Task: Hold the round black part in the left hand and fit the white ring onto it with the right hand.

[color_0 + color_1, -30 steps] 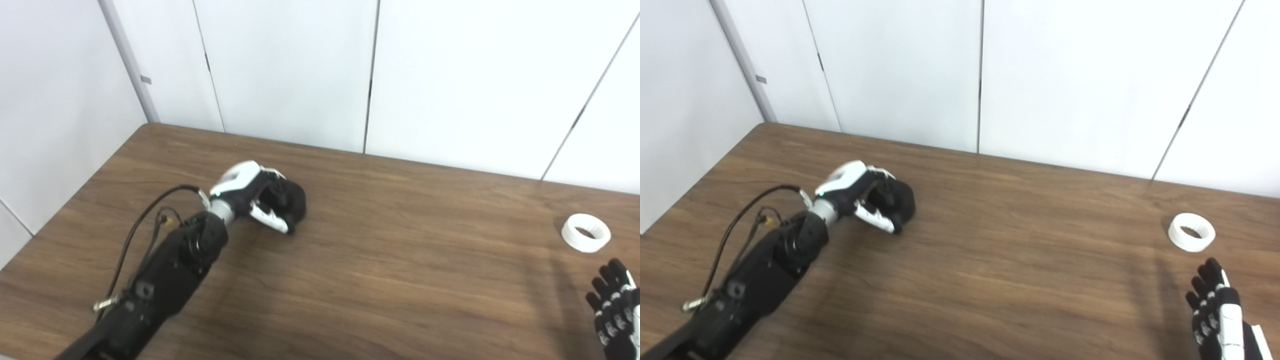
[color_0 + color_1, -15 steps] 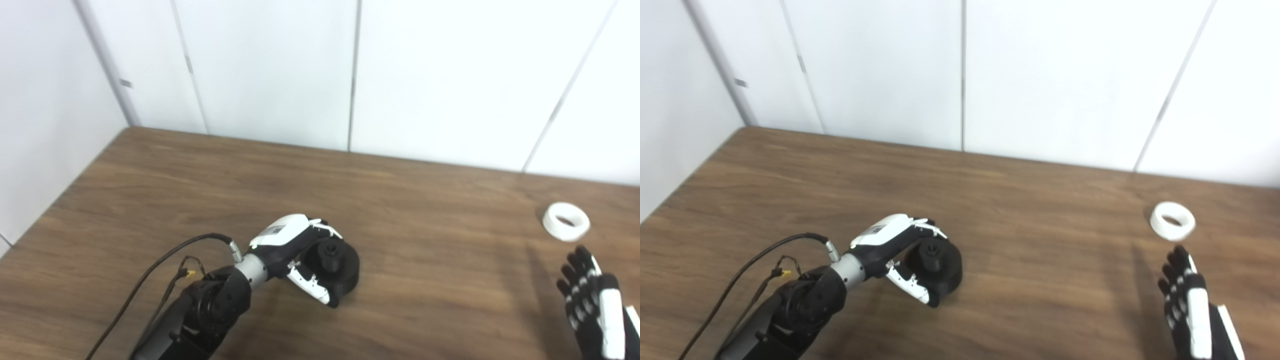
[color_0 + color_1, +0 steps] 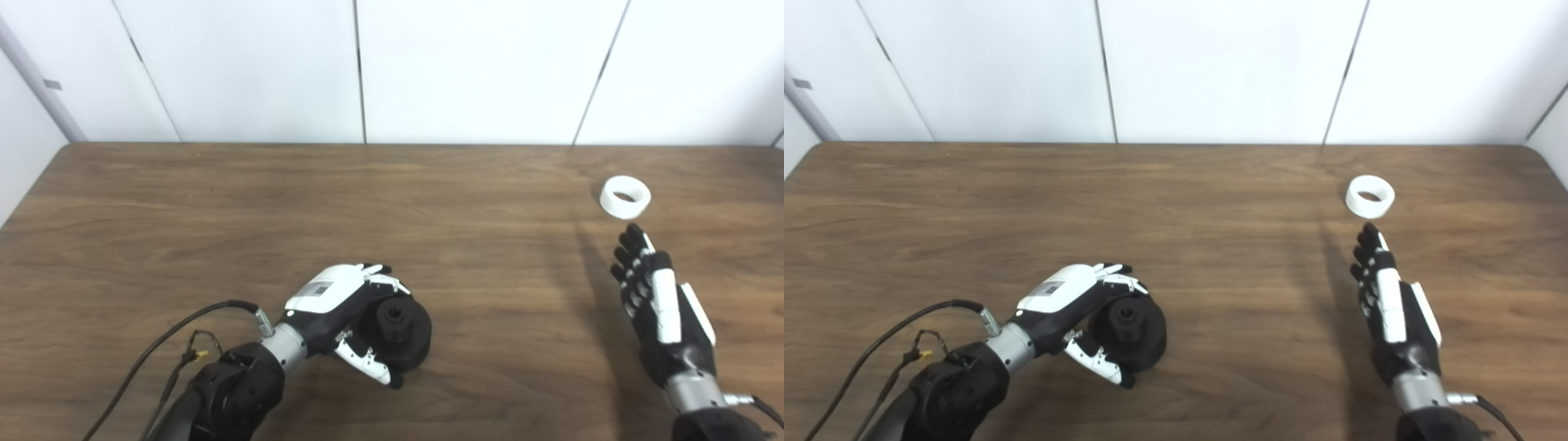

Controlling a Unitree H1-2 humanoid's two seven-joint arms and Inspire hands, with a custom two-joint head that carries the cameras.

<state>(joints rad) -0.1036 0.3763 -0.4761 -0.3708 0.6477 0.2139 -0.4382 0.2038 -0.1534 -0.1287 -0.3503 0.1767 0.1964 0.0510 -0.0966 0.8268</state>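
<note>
Black and round, the part (image 3: 401, 334) sits near the front of the wooden table (image 3: 245, 202), with the left hand (image 3: 343, 312) wrapped around it, fingers and thumb closed on its sides. The white ring (image 3: 625, 196) lies far to the right. The right hand (image 3: 658, 306) is flat and empty, fingertips near the ring, not touching.

Both hands, left (image 3: 346, 309) and right (image 3: 658, 306), are black w/ white shell plates and silver wrist collars. Black forearms; a black cable (image 3: 184, 321) loops off the left one (small yellow connector nearby).
</note>
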